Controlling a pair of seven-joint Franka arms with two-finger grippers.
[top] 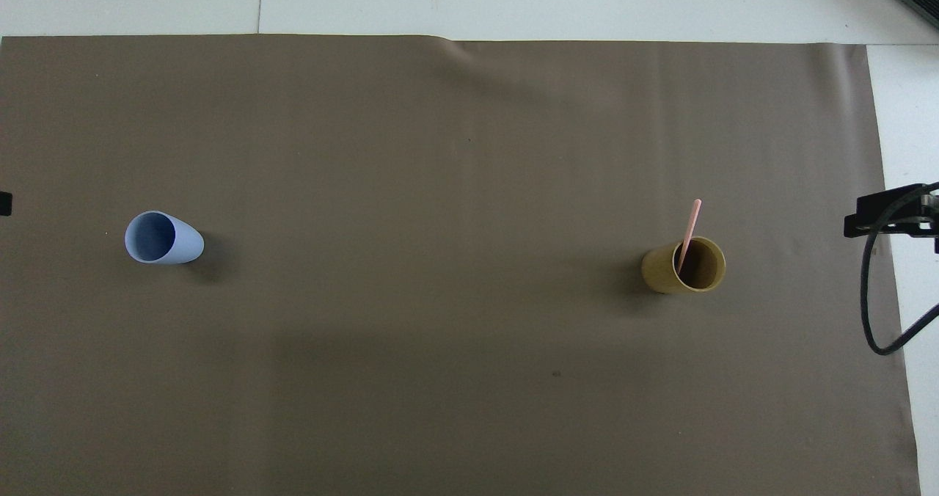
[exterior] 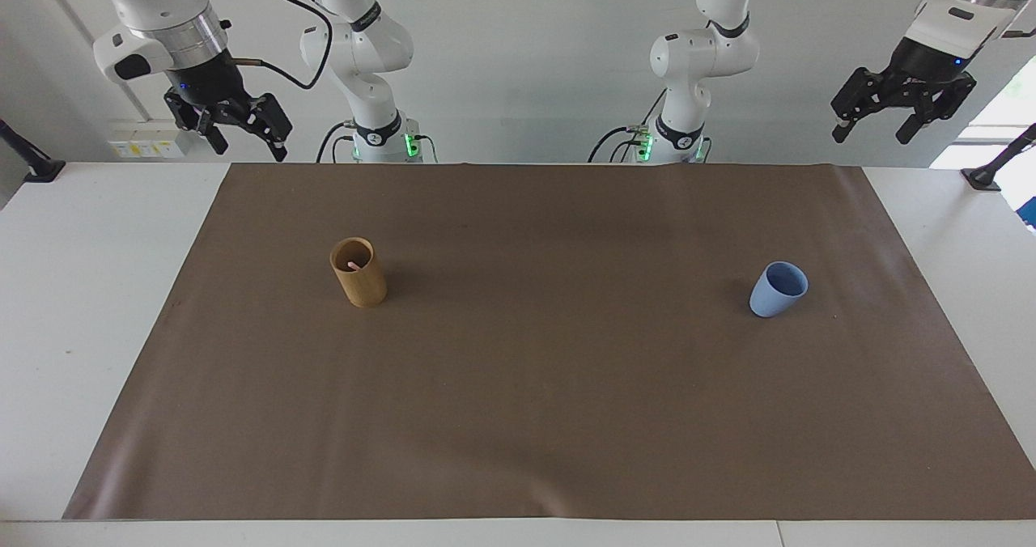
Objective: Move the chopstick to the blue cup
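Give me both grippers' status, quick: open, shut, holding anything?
Left gripper: open, empty, raised at the blue cup's end of the table.
Right gripper: open, empty, raised at the wooden holder's end.

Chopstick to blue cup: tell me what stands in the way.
Nothing visible does. The chopstick stands in the wooden holder; only bare brown mat lies between it and the blue cup.

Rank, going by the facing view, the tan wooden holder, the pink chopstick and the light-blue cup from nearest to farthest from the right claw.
1. Pink chopstick, standing in the holder; too close to call against it.
2. Tan wooden holder, toward the right arm's end, near the right claw.
3. Light-blue cup, toward the left arm's end.
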